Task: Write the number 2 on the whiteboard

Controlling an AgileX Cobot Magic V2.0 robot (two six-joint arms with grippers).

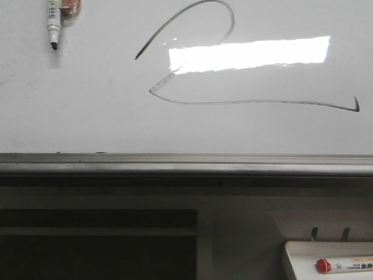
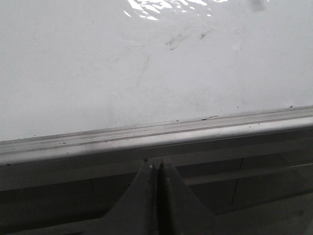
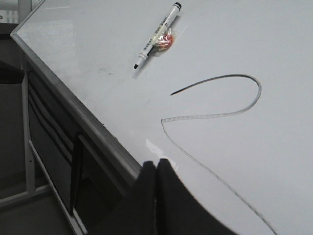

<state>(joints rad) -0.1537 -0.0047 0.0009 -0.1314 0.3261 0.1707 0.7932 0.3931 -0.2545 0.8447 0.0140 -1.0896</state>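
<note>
Item 1, the whiteboard (image 1: pixel 70 111): you see it fill the upper half of the front view, cut off at 12, 9 and 3 o'clock, with its grey metal ledge (image 1: pixel 186 164) running along the near edge. A bright rectangular glare (image 1: pixel 249 53) washes out part of the surface and hides a short stretch of the stroke.

Item 2, the number 2 (image 1: pixel 233 102): it sits right of centre on the board, curved top toward 12 o'clock, long base line running toward 3 o'clock to a small dark tick. The line is thin and pale along the base, darker at its two ends.

Item 3, uncapped black marker (image 1: pixel 54 23): it lies on the board at 11 o'clock, tip toward you, upper barrel cut off. Its label print is too small to read. Something small and orange-red (image 3: pixel 165 39) lies against the barrel; you cannot tell what.

Item 4, white tray (image 1: pixel 303 251) at 5 o'clock below the ledge, holding a red-capped marker (image 1: pixel 344 266), partly cropped; its lettering is illegible.

Item 5, left end effector (image 2: pixel 157 169): fingers pressed together, holding nothing, at the ledge.

Item 6, right end effector (image 3: pixel 156 166): fingers together, empty, at the board's near edge beside the stroke.
</note>
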